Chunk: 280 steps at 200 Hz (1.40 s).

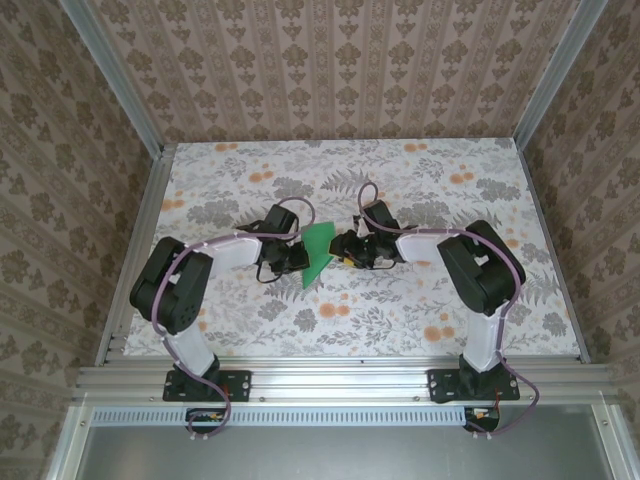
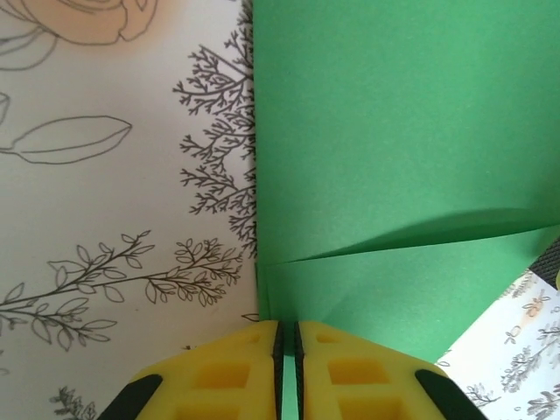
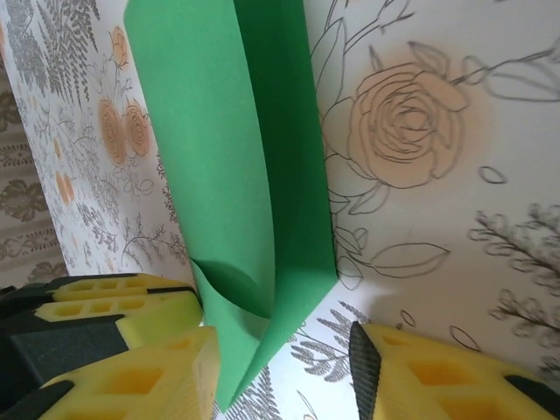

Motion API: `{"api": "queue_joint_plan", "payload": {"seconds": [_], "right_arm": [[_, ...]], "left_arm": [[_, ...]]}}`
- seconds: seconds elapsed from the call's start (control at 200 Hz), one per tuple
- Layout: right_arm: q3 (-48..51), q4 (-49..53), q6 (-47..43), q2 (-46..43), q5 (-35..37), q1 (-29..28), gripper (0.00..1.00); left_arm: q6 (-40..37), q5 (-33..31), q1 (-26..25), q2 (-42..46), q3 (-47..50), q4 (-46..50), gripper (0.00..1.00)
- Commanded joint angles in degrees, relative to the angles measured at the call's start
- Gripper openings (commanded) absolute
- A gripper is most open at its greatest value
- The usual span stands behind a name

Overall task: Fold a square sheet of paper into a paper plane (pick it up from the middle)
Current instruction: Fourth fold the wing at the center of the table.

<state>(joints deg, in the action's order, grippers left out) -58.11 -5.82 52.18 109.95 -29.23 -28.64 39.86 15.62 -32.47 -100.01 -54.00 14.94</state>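
The bright green sheet of paper (image 1: 318,255) sits over the middle of the table (image 1: 420,320), partly folded, one flap curling over another. The left gripper (image 2: 286,328) pinches its edge with narrow jaws. The right gripper (image 3: 280,337) holds its jaws wide around a folded corner.

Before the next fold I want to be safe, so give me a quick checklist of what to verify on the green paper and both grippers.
1. Left gripper shut on the green paper: ok.
2. Right gripper open, straddling the paper: ok.
3. Folded flap pressed flat: not ok, it bulges.
4. Paper lifted off the table: cannot tell.
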Motion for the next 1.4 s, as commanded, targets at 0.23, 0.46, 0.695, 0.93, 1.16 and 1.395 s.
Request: {"api": "queue_joint_plan", "payload": {"seconds": [0.23,0.46,0.695,0.93,1.16,1.395], "right_arm": [[-5.14,1.06,0.64,3.60,-2.43,-1.85,0.33],[-5.70,1.60,0.65,4.33,-2.08,-2.38,0.22],[-4.45,7.51,2.08,0.92,8.92,-3.58,0.00],[-0.90,18.99,9.08,-7.73,23.86,-5.60,0.00],[-0.44,26.07,18.30,-12.09,26.70,-6.60,0.00],[-3.10,30.64,22.95,-11.69,27.40,-6.65,0.00]], "left_arm": [[-0.60,-0.15,0.28,-2.15,-1.35,0.66,0.12],[-0.84,0.18,0.30,-2.29,-1.30,0.52,0.12],[-1.31,1.56,0.06,2.37,0.23,-2.77,0.19],[-4.71,3.01,-2.91,7.52,7.05,-11.61,0.38],[-14.50,4.27,-6.84,12.72,13.94,-23.01,0.51],[-25.01,2.26,-11.57,13.92,17.47,-31.08,0.63]]}}
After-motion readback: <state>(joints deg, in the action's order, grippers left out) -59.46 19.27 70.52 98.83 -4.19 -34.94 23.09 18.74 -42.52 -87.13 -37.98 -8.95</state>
